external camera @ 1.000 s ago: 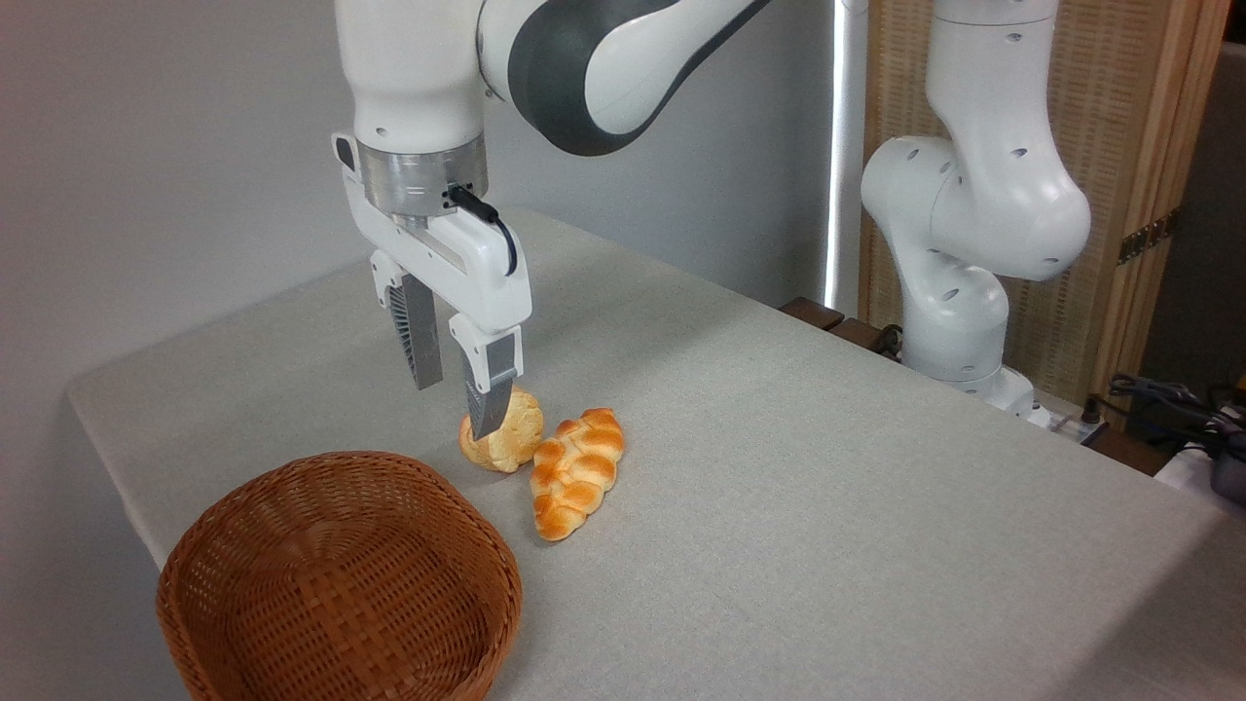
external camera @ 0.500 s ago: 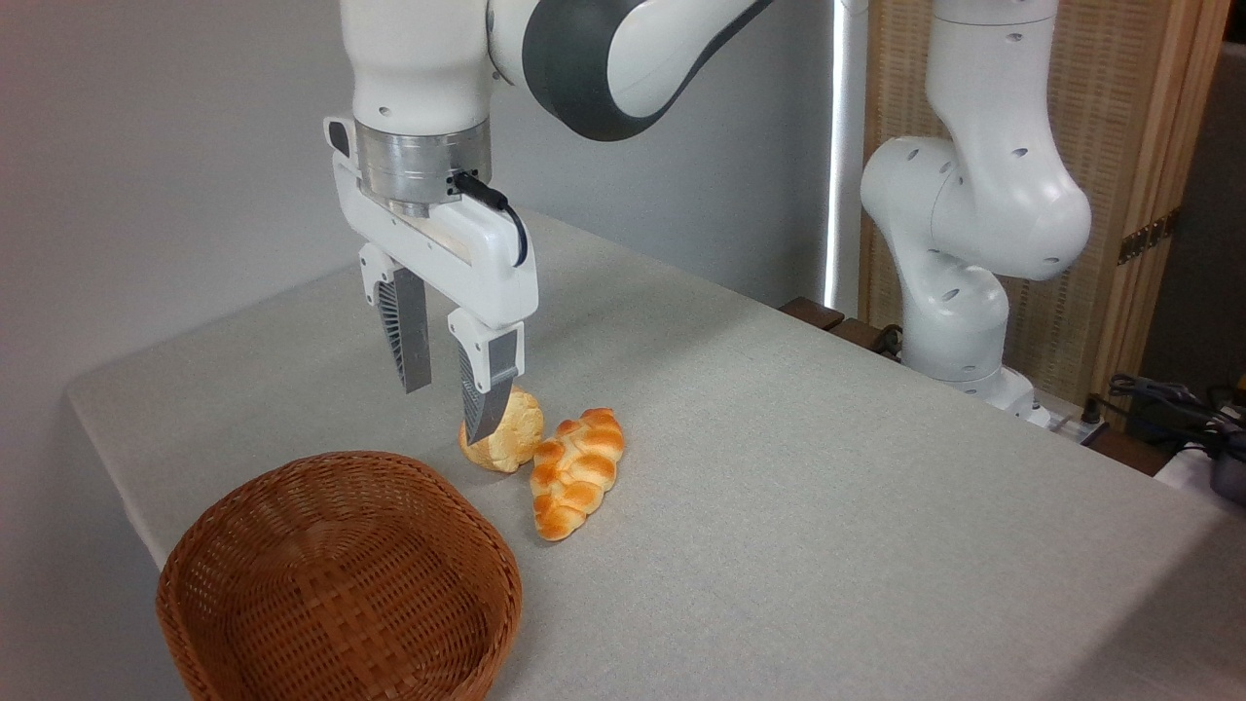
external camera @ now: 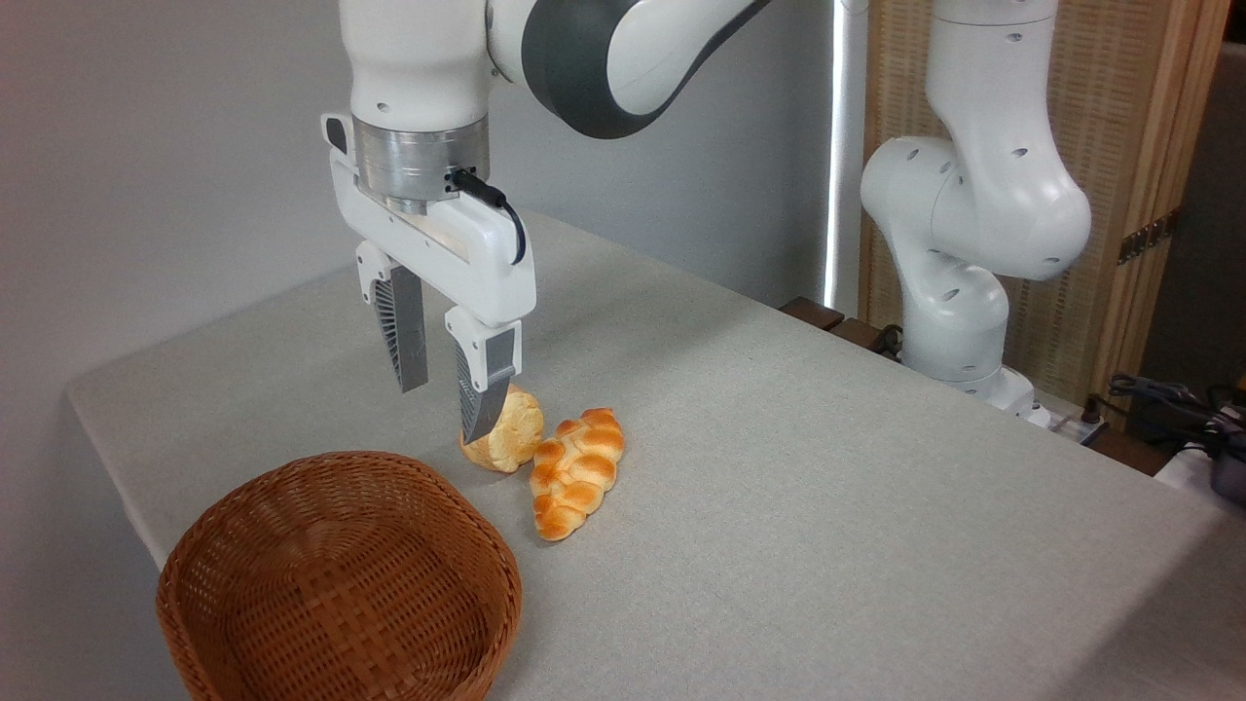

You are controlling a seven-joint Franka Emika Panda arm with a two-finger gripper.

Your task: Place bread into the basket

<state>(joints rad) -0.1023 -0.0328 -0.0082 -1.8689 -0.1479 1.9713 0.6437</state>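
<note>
A grey-clothed desk point(external camera: 779, 467) fills the frame, backed by a plain grey wall, with a woven screen and a tangle of cables at the right edge. Your tool point(external camera: 443, 399) hangs above the desk with its jaws parted and nothing between them, the nearer finger's tip crossing in front of the bread point(external camera: 511, 438) from this angle; whether it touches the crust cannot be told from here. The bread, a small round pale-golden bun, sits on the desk tipped onto its edge, leaning just beside the braided loaf point(external camera: 576, 472), so close the two appear to touch. That lean probably explains the tool's offset: the free side of the bun faces away from the loaf, and a finger needs room there. The wicker basket point(external camera: 253, 506) stands empty at the near left corner, close to the bun and with its open bowl facing up, an easy drop once the bread is lifted. Nothing of the task is done yet. As a judgement, you will want the jaws to straddle the bun alone; closing too near the loaf risks dragging the wrong bread along or rolling the tilted bun away.
</note>
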